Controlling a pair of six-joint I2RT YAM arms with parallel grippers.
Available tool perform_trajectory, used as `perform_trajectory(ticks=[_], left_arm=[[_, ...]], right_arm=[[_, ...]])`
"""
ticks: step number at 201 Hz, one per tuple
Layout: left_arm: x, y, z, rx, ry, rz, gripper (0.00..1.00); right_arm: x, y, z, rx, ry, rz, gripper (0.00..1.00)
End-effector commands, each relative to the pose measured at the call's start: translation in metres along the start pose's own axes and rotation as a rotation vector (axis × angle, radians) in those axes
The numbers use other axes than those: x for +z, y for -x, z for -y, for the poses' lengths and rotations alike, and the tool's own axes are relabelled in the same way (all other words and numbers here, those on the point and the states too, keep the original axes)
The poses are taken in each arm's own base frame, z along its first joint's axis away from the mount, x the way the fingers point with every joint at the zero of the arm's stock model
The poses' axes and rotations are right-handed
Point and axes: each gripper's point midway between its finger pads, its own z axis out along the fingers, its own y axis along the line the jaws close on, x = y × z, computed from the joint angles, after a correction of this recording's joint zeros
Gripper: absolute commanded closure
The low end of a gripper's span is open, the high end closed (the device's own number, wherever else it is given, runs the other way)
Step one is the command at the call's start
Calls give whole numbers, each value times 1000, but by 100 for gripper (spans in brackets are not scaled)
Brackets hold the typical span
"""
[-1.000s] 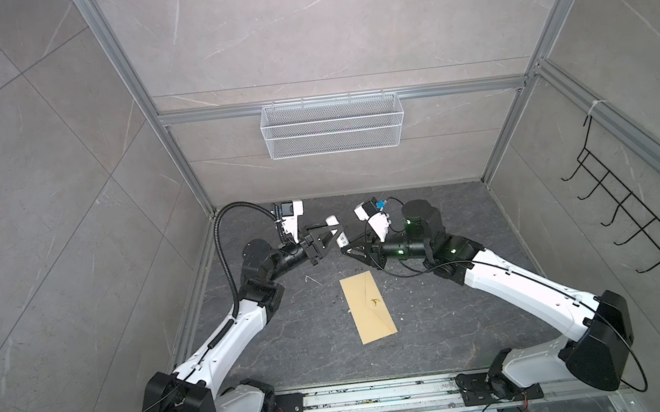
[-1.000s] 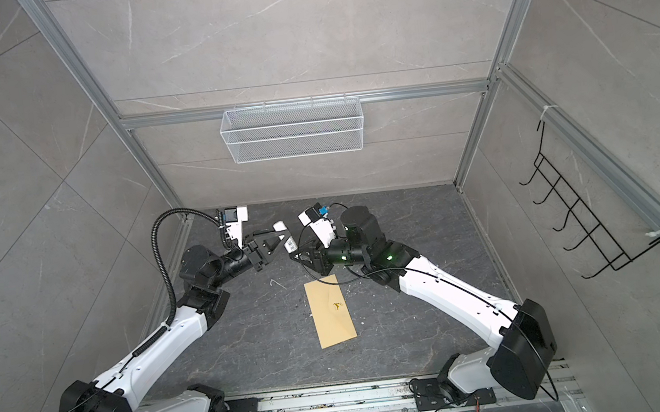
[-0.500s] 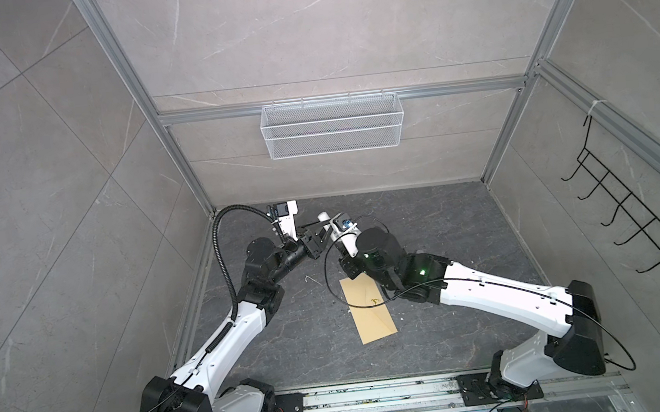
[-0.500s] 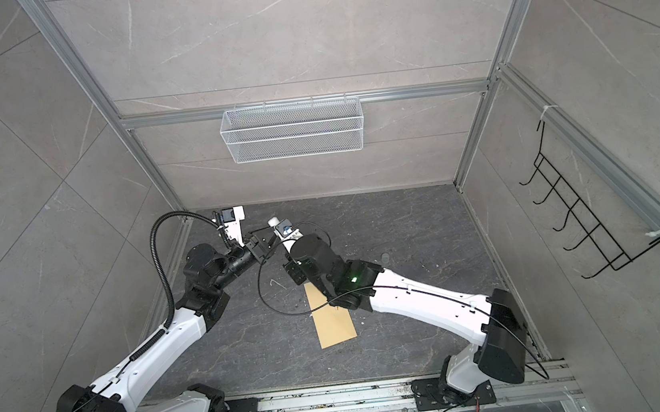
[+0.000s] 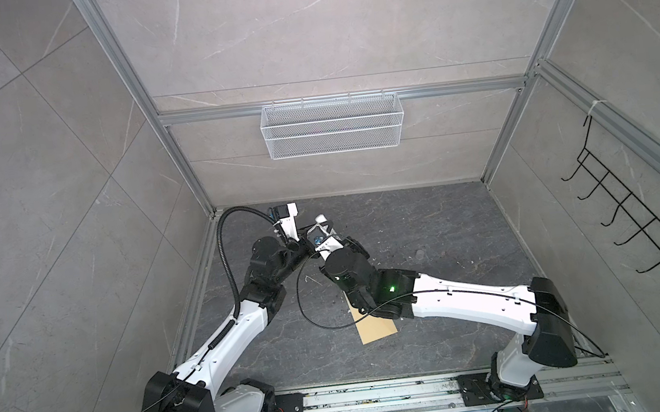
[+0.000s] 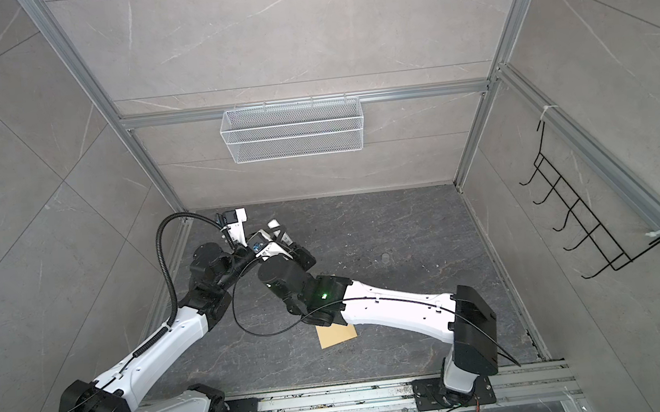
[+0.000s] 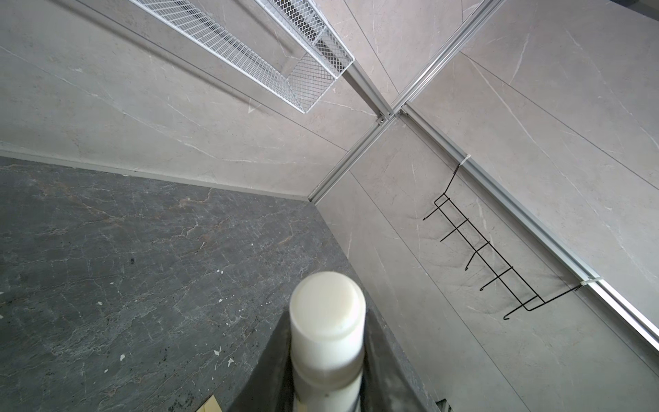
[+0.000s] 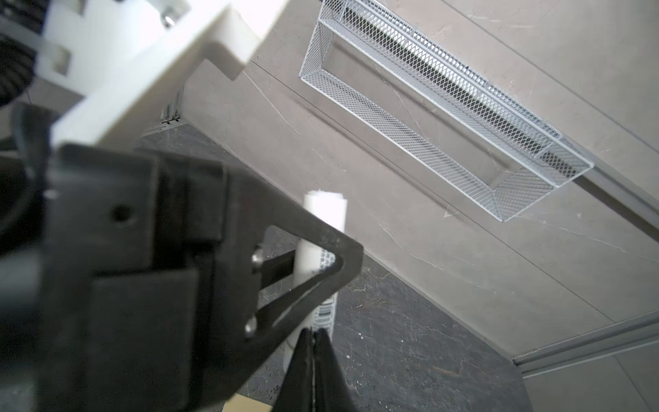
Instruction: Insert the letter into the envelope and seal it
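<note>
**Work cell seen in both top views, with wrist close-ups.** One white wire basket point(image 5: 334, 144) hangs on the back wall and serves as the reference. Two arms, the left arm point(image 5: 225, 343) and the right arm point(image 5: 468, 301), reach over the dark stone floor point(image 5: 428, 246). They meet below the left half of the basket. One black hook rack point(image 7: 488, 243) with five hooks hangs on the side wall, to the right of the basket and lower.

**(a)** The left gripper point(image 7: 327, 356) is narrow and clamped on one white glue stick point(image 7: 327, 314). A dark finger lies along each side of the tube, and the tube's rounded end juts clear beyond them. In the top views the tube shows as a small white stub pointing toward the basket.

**(b)** The right gripper point(image 8: 313, 342) has two black fingers that stand almost together, with only a thin slit between them. Whether they pinch anything cannot be told. The tips sit just beside the lower part of the tube, close to the triangular finger point(image 8: 321, 264) of the left gripper.

**(c)** One tan envelope point(image 5: 377, 329) lies flat on the floor, farther from the basket than both grippers and touched by neither. The right arm crosses above it and hides the end nearer the basket. Only the end away from the basket shows.
</note>
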Motion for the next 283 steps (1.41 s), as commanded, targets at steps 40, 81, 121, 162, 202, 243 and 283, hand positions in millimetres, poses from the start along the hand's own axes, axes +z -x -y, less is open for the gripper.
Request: perform_trajectory(ticks=[40, 81, 121, 162, 202, 243, 283], left_arm=[[-9, 22, 31, 63, -107, 63, 100], [-11, 28, 47, 59, -201, 75, 100], [-12, 33, 60, 37, -290, 84, 100], [-12, 34, 68, 17, -341, 81, 100], [-12, 35, 70, 2, -355, 82, 100], [-11, 34, 70, -8, -360, 77, 100], [-9, 32, 68, -22, -360, 67, 100]], right_arm=[[-26, -6, 25, 347, 488, 37, 35], [-39, -13, 32, 574, 845, 48, 16], [-35, -12, 25, 705, 1019, 74, 15], [-28, -4, 22, 727, 1057, 106, 23], [-21, 0, 18, 736, 1081, 111, 37], [-20, 4, 18, 747, 1086, 124, 53], [-19, 7, 19, 752, 1093, 132, 65]])
